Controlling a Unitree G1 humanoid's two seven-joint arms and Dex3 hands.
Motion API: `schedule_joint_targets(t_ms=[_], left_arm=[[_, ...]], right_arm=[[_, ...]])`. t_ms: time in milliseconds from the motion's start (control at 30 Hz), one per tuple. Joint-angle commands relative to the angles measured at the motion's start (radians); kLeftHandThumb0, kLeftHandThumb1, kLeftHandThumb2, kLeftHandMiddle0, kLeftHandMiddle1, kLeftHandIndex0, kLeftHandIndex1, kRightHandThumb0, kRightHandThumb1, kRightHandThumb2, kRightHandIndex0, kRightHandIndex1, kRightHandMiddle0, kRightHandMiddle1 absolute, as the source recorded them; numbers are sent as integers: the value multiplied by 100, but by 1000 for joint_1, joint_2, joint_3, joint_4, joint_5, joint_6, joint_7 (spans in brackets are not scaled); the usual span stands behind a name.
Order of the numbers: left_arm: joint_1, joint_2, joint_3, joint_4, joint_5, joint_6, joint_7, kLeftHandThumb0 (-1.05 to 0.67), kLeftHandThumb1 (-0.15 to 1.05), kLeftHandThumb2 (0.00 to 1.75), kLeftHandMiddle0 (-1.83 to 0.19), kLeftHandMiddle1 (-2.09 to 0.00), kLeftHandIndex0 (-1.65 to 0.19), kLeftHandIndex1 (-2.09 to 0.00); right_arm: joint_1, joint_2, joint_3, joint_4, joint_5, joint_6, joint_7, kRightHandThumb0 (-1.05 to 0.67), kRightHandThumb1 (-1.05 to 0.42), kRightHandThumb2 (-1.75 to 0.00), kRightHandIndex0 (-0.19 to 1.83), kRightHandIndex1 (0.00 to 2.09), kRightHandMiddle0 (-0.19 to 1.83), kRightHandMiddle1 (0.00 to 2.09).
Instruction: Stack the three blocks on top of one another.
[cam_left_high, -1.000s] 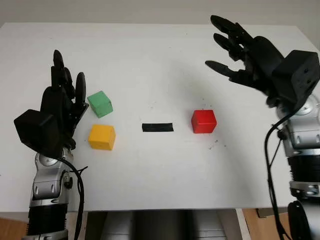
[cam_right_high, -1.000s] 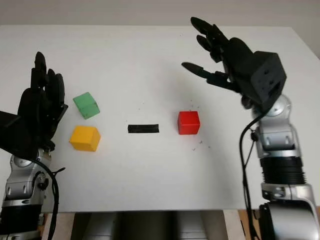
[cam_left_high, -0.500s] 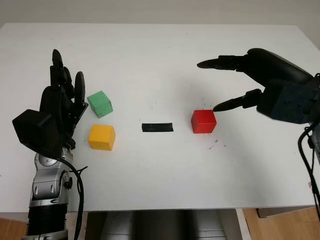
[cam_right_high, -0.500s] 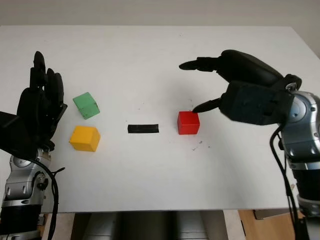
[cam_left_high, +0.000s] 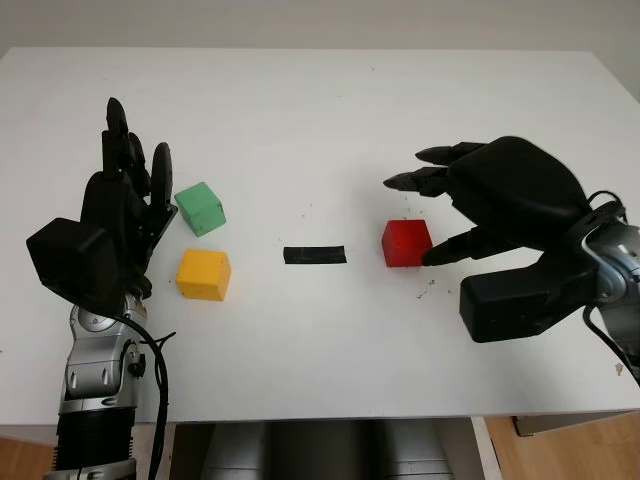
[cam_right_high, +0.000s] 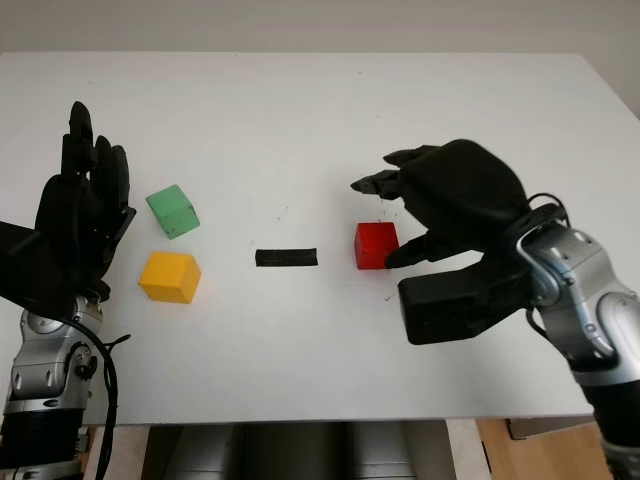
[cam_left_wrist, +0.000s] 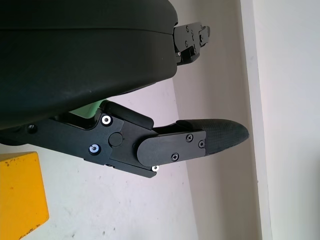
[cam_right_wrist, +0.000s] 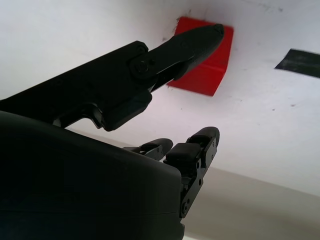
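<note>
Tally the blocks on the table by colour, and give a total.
Red block: 1
Green block: 1
Yellow block: 1
Total: 3 blocks, all lying separately on the table, none stacked.

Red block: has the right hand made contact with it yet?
Cannot tell. In the left eye view the right hand brackets the red block, thumb tip at its right edge, but no gap or contact shows plainly.

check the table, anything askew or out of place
Nothing damaged or spilled. The green block sits turned at an angle beside the squarer yellow block. A black tape strip lies mid-table, with small dark specks near the red block.
</note>
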Motion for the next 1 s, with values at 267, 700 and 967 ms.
schedule_joint_targets(t_ms=[267, 700, 967], left_arm=[[2, -2, -5, -14, 7, 1, 3, -69, 105, 52, 18, -5, 17, -6], [8, -5, 1, -17, -3, 1, 2, -69, 105, 50, 17, -6, 17, -6], [12, -1, 0, -19, 4, 2, 4, -69, 105, 49, 17, -5, 17, -5]], right_arm=[[40, 52, 36, 37, -64, 2, -93, -77, -90, -5, 50, 6, 65, 6], [36, 50, 67, 49, -207, 31, -126, -69, -87, -5, 50, 6, 69, 7], [28, 48, 67, 77, -248, 48, -169, -69, -89, -6, 50, 6, 69, 6]])
